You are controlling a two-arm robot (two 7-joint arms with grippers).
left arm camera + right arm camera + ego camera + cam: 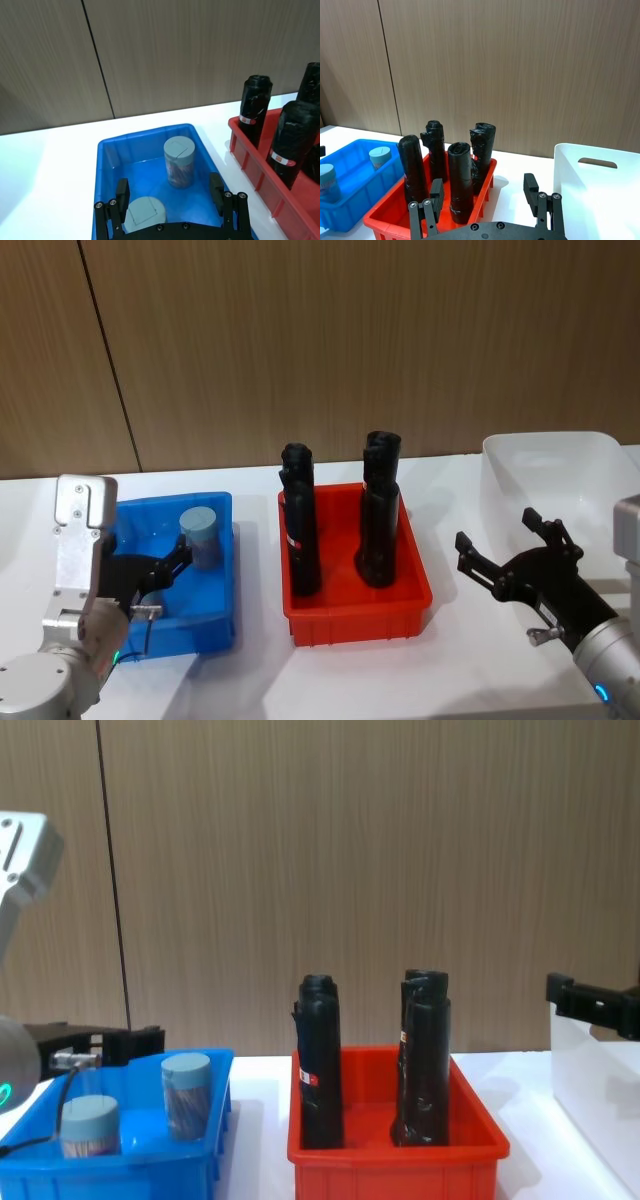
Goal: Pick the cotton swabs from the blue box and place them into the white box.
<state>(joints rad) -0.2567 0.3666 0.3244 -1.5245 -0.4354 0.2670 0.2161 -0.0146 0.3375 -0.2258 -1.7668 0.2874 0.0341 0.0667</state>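
Two cotton swabs containers stand in the blue box [145,134]: one [178,162] near its far end, the other [145,212] low between the fingers of my left gripper [169,192], which is open and hovers just over it. In the head view my left gripper [168,580] is above the blue box [170,500], beside the far cotton swabs [200,535]. From the chest both cotton swabs containers [186,1095] [88,1125] stand upright. My right gripper [497,530] is open and empty, in front of the white box [540,443], between it and the red bin.
A red bin [355,625] with several tall black rolls [378,510] sits in the middle, between the blue and white boxes. A wooden wall runs behind the white table [250,680].
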